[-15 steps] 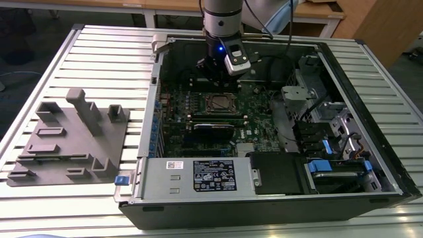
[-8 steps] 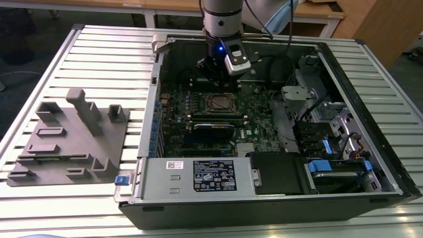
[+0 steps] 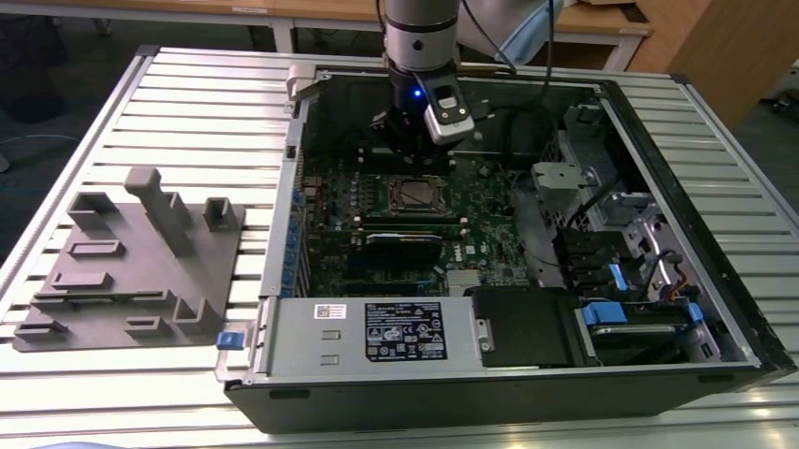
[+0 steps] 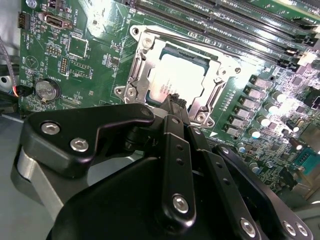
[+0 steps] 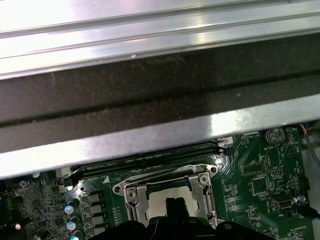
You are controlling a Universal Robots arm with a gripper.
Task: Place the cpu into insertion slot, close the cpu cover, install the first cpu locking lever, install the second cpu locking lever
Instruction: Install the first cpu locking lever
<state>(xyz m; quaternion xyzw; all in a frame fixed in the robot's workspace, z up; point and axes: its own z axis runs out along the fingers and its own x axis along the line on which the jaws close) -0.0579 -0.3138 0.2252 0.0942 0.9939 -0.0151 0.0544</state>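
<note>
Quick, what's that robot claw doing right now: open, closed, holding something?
Gripper: above the cpu seated in the insertion slot; shut, holding nothing.

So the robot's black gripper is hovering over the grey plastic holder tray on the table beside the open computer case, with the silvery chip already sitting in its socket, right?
Not quite. The black gripper hangs inside the open computer case, over the green motherboard, not over the grey plastic holder tray; the exterior view shows this. The flat silvery square chip does sit in its metal-rimmed socket, as the second wrist view shows.

Little legible text; power-supply label (image 3: pixel 405 331) unreadable.
</note>
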